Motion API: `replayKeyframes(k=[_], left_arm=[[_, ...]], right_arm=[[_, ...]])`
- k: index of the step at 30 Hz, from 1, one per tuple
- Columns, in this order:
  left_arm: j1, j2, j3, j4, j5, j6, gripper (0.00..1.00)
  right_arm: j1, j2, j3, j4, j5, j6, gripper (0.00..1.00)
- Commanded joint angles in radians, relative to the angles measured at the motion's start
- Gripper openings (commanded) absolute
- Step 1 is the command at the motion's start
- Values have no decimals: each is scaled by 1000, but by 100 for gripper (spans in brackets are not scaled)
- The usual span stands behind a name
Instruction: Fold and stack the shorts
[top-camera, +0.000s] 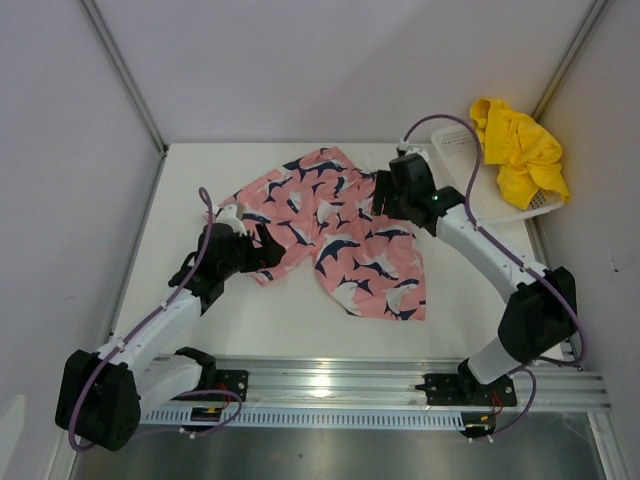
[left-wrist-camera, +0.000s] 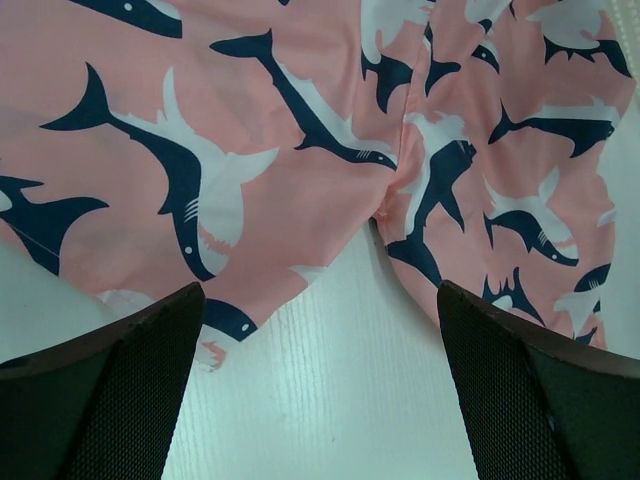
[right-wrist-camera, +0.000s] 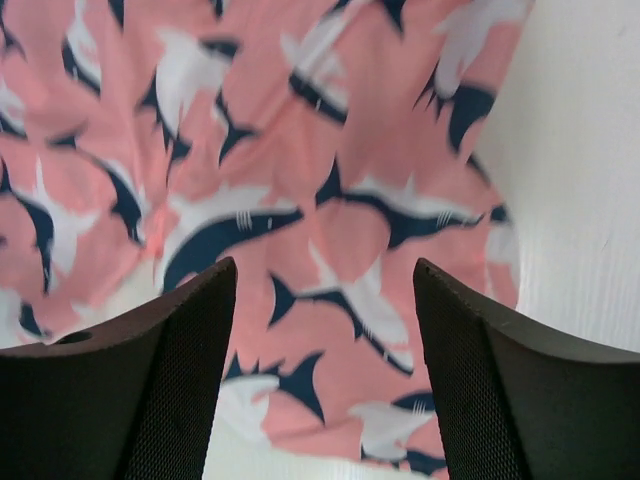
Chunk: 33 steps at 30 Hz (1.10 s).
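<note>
White plastic mesh basket (top-camera: 452, 140) upper right of frame, at corner of white table (top-camera: 280, 320). Aluminium rail (top-camera: 340, 380) across bottom. Pale walls (top-camera: 300, 60) behind.

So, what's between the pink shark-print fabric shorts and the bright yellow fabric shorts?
Top view: the right tool over the pink shorts, then the wall of the white plastic mesh basket holding the yellow shorts.

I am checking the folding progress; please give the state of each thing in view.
pink shorts: spread open on the table, not folded.
yellow shorts: crumpled in the basket, not folded.
basket: holding the yellow shorts.
left gripper: jaws open, empty, at the pink shorts' edge.
right gripper: jaws open, empty, over the pink shorts.
</note>
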Motion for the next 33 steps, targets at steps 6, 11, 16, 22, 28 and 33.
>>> replayKeyframes(k=[6, 11, 16, 22, 28, 33], left_arm=[[13, -23, -47, 76, 87, -75, 99], [48, -102, -82, 110, 84, -101, 99], [72, -155, -73, 59, 75, -86, 99], [82, -177, -73, 24, 73, -71, 99], [82, -177, -87, 33, 80, -71, 99], [82, -175, -82, 27, 74, -60, 99]], right_arm=[[351, -115, -245, -19, 93, -23, 68], [593, -54, -277, -26, 192, -38, 63], [671, 27, -308, 52, 172, -86, 59], [681, 162, -245, 50, 281, -84, 58], [681, 289, -187, 29, 386, -78, 38], [675, 242, -191, 50, 363, -84, 0]])
